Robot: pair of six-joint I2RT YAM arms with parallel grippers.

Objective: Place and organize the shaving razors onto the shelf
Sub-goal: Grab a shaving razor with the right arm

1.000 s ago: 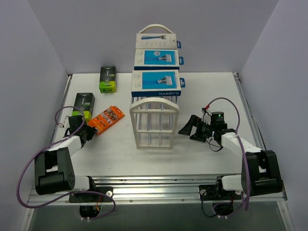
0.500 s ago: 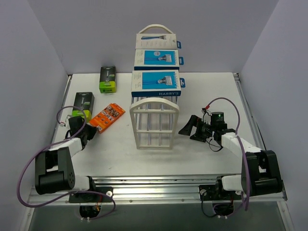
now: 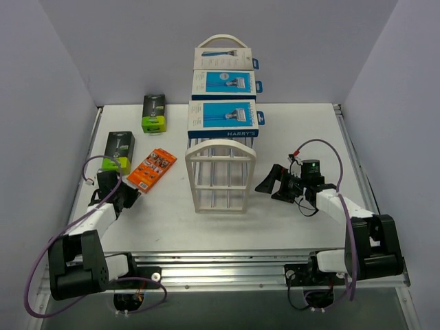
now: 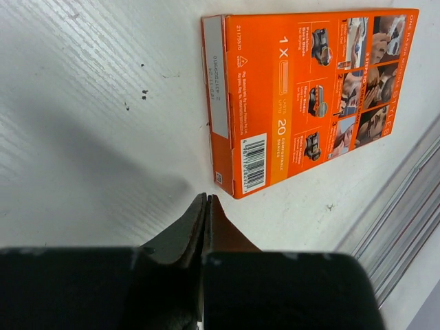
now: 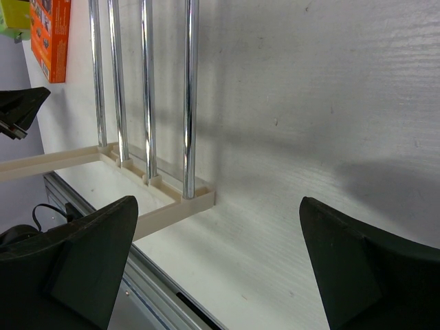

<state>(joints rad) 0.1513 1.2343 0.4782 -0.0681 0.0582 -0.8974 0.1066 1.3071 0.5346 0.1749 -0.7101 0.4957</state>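
Looking down from the top, the left gripper (image 3: 128, 196) had pulled back a little to the near side since a second ago. Its two fingers had closed up tight with nothing between them. The orange box (image 3: 152, 170) lay flat on the table (image 3: 295, 130), just past those fingers, turned and shifted a little from before. Two black-and-green boxes (image 3: 117, 151) lay to the far left. Three blue-and-white boxes (image 3: 223, 118) sat on the shelf (image 3: 220, 180) in the middle, as before. The right gripper (image 3: 273, 182) had not moved. It hung wide open, right of the shelf, holding nothing.

From the left wrist, the left gripper (image 4: 206, 203) was pinched shut, and its tips were just short of the near corner of the orange box (image 4: 302, 89).

From the right wrist, the right gripper (image 5: 216, 206) was spread wide, near the bars of the shelf (image 5: 148, 89).
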